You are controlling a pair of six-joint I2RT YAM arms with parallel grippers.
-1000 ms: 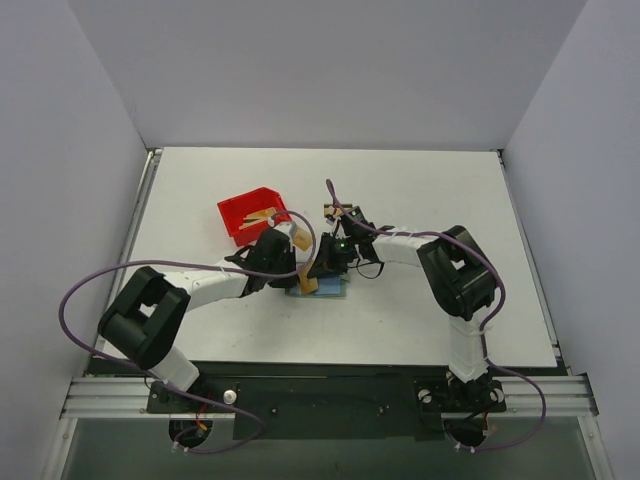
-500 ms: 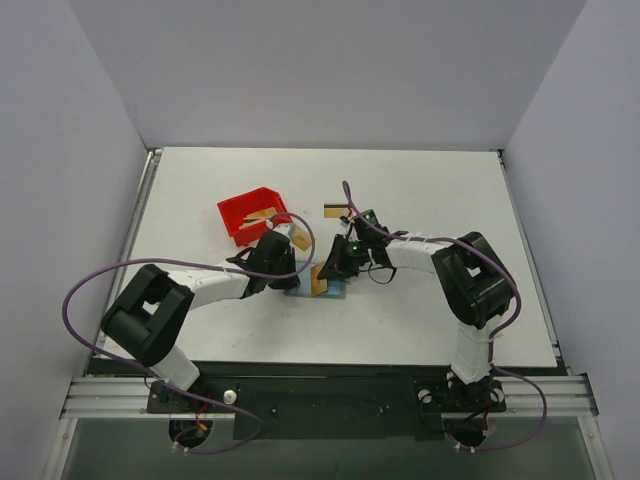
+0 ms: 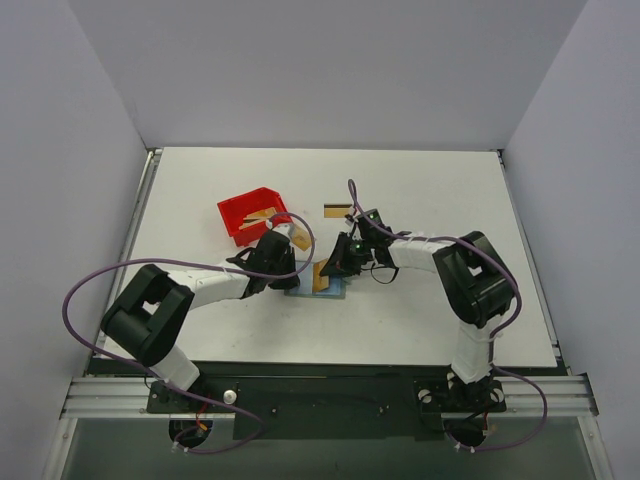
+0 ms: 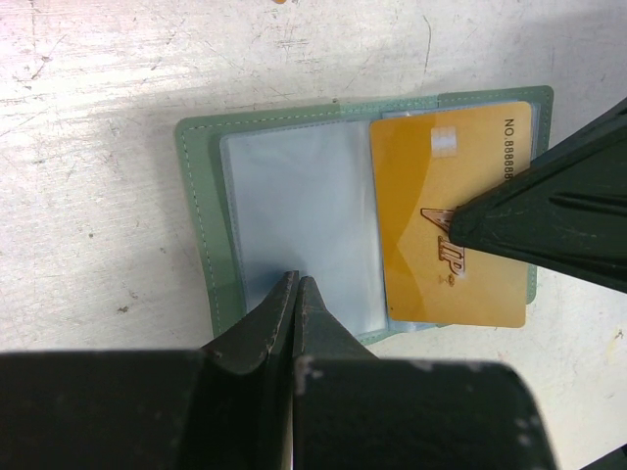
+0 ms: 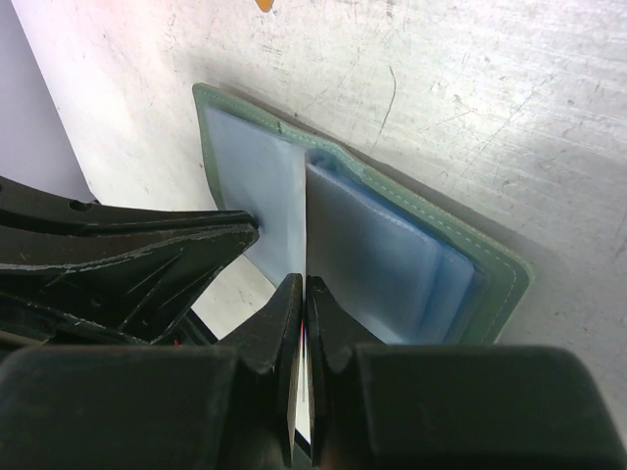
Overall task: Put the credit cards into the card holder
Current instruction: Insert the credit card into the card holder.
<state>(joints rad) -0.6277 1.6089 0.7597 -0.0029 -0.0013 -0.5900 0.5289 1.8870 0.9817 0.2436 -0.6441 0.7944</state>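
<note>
Card holder (image 4: pixel 294 206) open, grey-green, light blue pockets, right end effector (image 5: pixel 304 284) clamped on gold credit card (image 4: pixel 441 255) over it, left end effector (image 4: pixel 296 284) closed, touching its pocket

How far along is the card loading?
Done: card holder lies open, nothing visibly pocketed. In hand: right gripper pinches one gold card over it, shut left gripper touching the other half. Remaining: seat it, then the cards in the red bin and two loose cards on the table.
</note>
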